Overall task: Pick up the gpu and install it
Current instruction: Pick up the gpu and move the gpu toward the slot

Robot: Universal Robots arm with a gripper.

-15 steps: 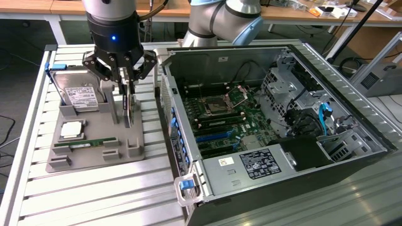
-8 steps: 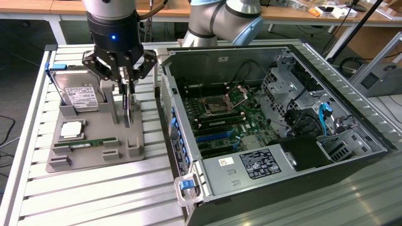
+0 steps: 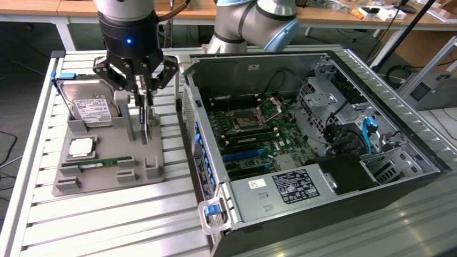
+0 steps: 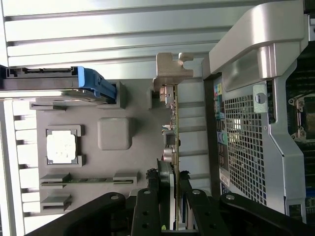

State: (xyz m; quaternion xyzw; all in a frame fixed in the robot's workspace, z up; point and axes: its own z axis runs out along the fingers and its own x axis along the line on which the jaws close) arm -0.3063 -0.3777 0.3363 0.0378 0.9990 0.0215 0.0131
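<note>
The exterior view shows the gripper (image 3: 143, 96) lowered over a grey holder tray (image 3: 107, 179), with the gpu (image 3: 145, 123) standing on edge between its fingers. The card's lower edge is above the tray; it is lifted, not seated. The same view shows the open computer case (image 3: 250, 67) on the exterior view's right, well apart from the card, with motherboard (image 3: 264, 128) and power supply (image 3: 286, 187) exposed. The wrist view shows the gpu (image 4: 175, 132) edge-on, its silver bracket (image 4: 171, 73) at the far end, and the gripper (image 4: 175, 196) clamped against both faces of the card. It also shows the case's perforated rear panel (image 4: 246, 142) beside the tray (image 4: 142, 162). The tray also carries a hard drive (image 3: 91, 110), a CPU (image 3: 81, 147) and a RAM stick (image 3: 96, 162). Tray and case rest on a slatted aluminium table (image 3: 107, 225). Wooden benches (image 3: 335, 19) stand behind.
</note>
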